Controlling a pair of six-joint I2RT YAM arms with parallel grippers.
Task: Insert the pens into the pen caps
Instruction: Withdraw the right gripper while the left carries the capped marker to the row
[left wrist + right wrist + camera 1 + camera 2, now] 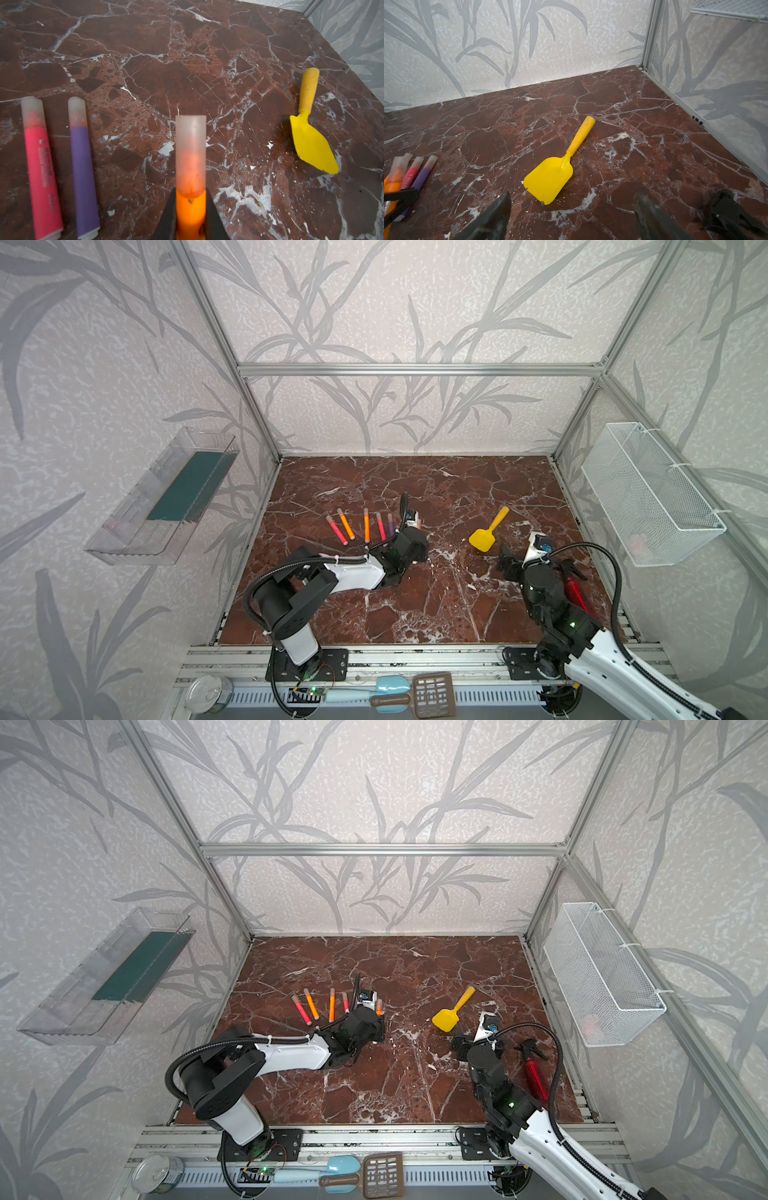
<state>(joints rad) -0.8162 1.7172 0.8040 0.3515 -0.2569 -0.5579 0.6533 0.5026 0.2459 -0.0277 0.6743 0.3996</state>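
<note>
One orange pen (190,209) between left fingers (167,220)

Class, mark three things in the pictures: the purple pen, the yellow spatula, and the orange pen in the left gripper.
purple pen (84,176): left wrist view, purple barrel.
yellow spatula (550,179): right wrist view, flat blade.
orange pen (190,208): left wrist view, orange barrel.

Readable text: none you could make out | pink pen (42,172): greyish lettering runs along its barrel, too blurred to read in the left wrist view | same pen (409,179), right wrist view: a small round white mark near its pale end, lettering beside it illegible
</note>
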